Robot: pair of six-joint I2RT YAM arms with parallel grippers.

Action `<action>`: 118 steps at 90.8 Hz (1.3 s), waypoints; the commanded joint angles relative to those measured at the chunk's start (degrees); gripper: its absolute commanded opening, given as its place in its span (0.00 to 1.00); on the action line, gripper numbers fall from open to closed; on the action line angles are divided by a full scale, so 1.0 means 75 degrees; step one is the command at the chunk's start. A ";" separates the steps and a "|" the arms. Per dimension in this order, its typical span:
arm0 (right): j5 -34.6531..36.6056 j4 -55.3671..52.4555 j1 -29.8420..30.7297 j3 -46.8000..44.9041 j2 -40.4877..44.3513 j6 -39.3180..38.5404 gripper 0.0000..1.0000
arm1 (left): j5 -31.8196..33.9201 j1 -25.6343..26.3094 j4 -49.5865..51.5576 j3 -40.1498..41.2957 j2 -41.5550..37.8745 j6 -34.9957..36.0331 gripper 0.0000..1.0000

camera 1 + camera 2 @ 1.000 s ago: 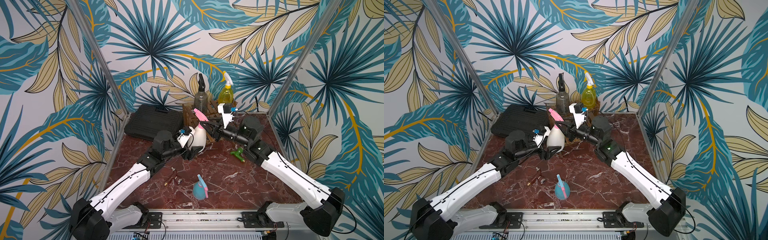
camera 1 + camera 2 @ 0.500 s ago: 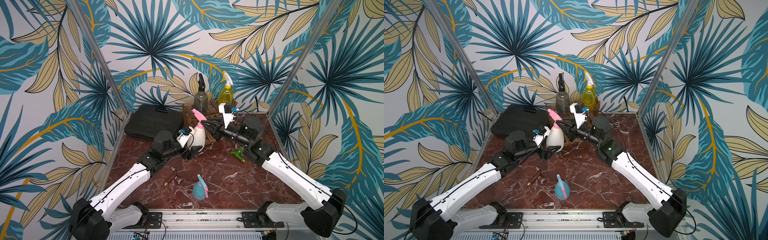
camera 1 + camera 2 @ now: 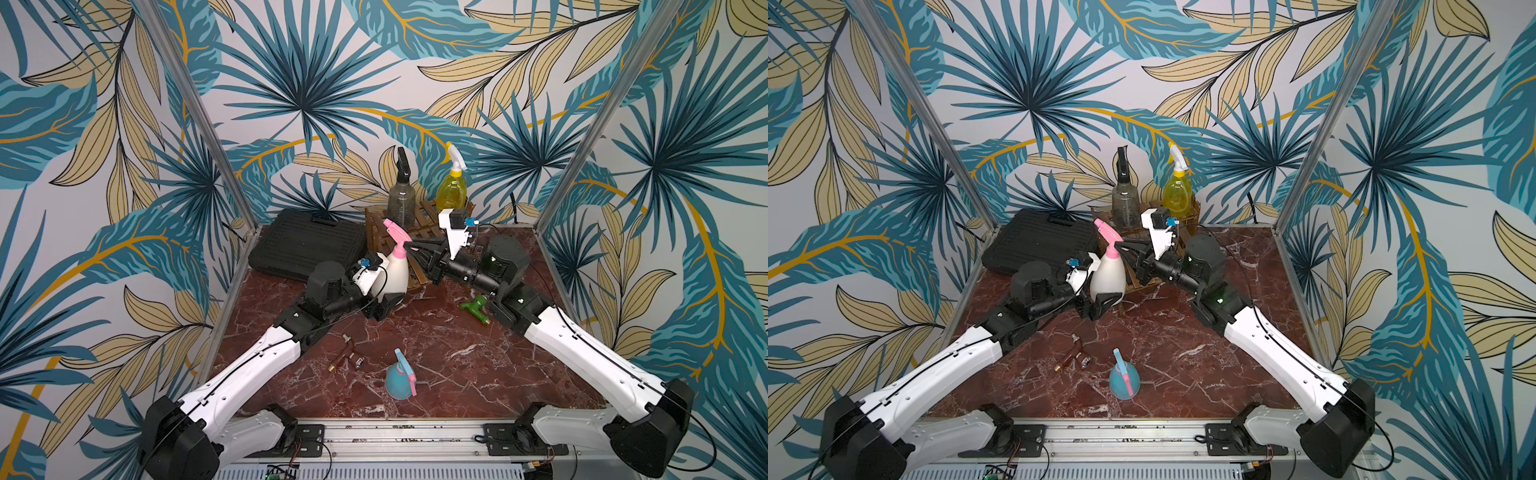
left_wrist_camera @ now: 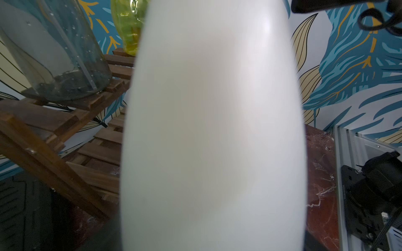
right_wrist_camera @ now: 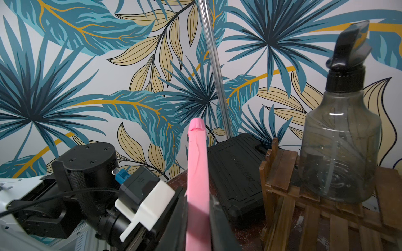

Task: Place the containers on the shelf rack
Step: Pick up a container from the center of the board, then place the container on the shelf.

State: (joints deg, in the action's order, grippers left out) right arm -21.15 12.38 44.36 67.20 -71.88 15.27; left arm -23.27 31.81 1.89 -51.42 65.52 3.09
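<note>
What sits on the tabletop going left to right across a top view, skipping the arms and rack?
Black ribbed case → small brown fitting → light blue spray bottle → green spray nozzle.

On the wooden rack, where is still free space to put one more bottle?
The upper step is taken by the grey bottle and yellow bottle. The lower step of the rack looks bare, but crowded in front: the white bottle and both claws stand there.
</note>
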 commanded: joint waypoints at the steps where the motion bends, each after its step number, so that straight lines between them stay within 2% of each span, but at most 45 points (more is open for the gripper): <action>1: 0.0108 0.0510 0.0039 -0.0300 0.0259 0.0057 0.00 | -0.0146 -0.0033 -0.0241 0.0098 -0.0204 0.0105 1.00; 31: 0.0778 0.0545 0.0039 -0.0723 0.0592 -0.0461 0.00 | -0.0555 -0.0032 -0.0322 0.0092 -0.0587 0.0179 1.00; 56: 0.1606 0.0504 0.0039 -0.1352 0.0925 -0.1124 0.00 | -0.0915 -0.0028 -0.1288 0.0506 -0.1347 -0.0329 1.00; 87: 0.2386 -0.0179 0.0027 -0.1598 0.1476 -0.1710 0.00 | 0.0135 -0.0163 0.0227 0.0346 -0.1973 -0.0479 1.00; 118: 0.3519 -0.0736 -0.0026 -0.1757 0.2022 -0.2296 0.00 | -0.0209 -0.0779 0.0476 0.0434 -0.2066 -0.0231 1.00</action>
State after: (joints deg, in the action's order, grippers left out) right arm 0.99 8.16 44.34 54.96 -57.87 1.43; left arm -24.64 27.18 4.01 -48.56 50.94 0.05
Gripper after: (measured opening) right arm 0.192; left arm 0.999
